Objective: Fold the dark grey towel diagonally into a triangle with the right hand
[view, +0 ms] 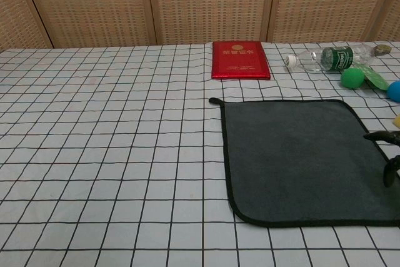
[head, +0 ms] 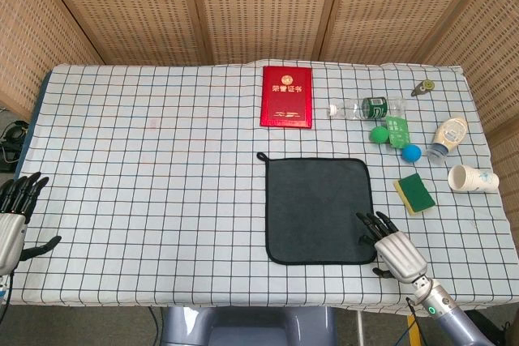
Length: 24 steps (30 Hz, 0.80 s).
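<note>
The dark grey towel (head: 319, 210) lies flat and unfolded on the checked tablecloth, square, with a small loop at its far left corner; the chest view shows the towel (view: 300, 157) at right of centre. My right hand (head: 394, 246) hovers at the towel's near right corner, fingers apart and stretched over the edge, holding nothing. In the chest view only the right hand's dark fingertips (view: 382, 137) reach in from the right edge above the towel. My left hand (head: 13, 212) stays at the table's left edge, fingers spread, empty.
A red booklet (head: 286, 96) lies behind the towel. To the right sit a plastic bottle (head: 365, 108), a green ball (head: 378, 134), a blue ball (head: 412, 152), a green-yellow sponge (head: 414, 192), a paper cup (head: 472, 178) and a tipped bottle (head: 448, 135).
</note>
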Motion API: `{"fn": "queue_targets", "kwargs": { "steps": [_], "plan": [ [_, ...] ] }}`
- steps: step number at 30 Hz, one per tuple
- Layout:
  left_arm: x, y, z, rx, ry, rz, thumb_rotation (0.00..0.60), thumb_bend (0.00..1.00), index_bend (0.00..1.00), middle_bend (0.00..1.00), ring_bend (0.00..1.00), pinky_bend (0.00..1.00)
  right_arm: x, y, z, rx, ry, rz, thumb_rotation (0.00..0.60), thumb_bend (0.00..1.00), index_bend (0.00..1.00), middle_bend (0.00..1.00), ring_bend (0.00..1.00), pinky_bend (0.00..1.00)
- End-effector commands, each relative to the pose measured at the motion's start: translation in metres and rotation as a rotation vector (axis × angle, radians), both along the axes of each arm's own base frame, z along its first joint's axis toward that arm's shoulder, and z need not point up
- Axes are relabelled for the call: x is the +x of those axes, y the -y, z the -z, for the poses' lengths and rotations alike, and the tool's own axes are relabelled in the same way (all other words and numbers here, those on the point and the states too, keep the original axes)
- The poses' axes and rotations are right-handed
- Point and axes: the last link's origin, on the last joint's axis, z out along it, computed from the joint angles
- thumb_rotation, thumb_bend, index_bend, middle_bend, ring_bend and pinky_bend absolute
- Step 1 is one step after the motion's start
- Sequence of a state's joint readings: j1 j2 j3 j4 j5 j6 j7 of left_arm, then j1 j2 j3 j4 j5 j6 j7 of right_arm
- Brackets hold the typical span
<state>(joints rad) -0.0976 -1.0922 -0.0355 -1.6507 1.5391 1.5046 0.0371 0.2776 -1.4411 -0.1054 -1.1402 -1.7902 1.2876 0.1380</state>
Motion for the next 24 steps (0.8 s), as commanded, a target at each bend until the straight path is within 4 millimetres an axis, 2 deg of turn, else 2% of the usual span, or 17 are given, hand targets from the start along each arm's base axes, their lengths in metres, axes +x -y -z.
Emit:
{"fn": "queue_targets", "kwargs": {
  "steps": [1,20,24],
  "plan": [
    [0.0,0.0,0.0,-0.002,-0.001,-0.003,0.6,0.0,0.0,0.0,0.0,0.0,0.0,0.003,0.001,0.0,-0.016,-0.003,0.6,0.26,0.42,0.0,0.0,0.0],
    [-0.001,-0.001,0.001,-0.007,-0.001,-0.011,0.6,0.0,0.0,0.0,0.0,0.0,0.0,0.014,0.01,0.01,-0.054,0.005,0.6,0.26,0.43,0.0,0.0,0.0],
    [-0.001,-0.001,0.001,-0.007,0.0,-0.012,0.6,0.0,0.0,0.0,0.0,0.0,-0.001,0.016,0.011,0.009,-0.055,0.011,0.6,0.3,0.43,0.01,0.0,0.0]
  ]
}}
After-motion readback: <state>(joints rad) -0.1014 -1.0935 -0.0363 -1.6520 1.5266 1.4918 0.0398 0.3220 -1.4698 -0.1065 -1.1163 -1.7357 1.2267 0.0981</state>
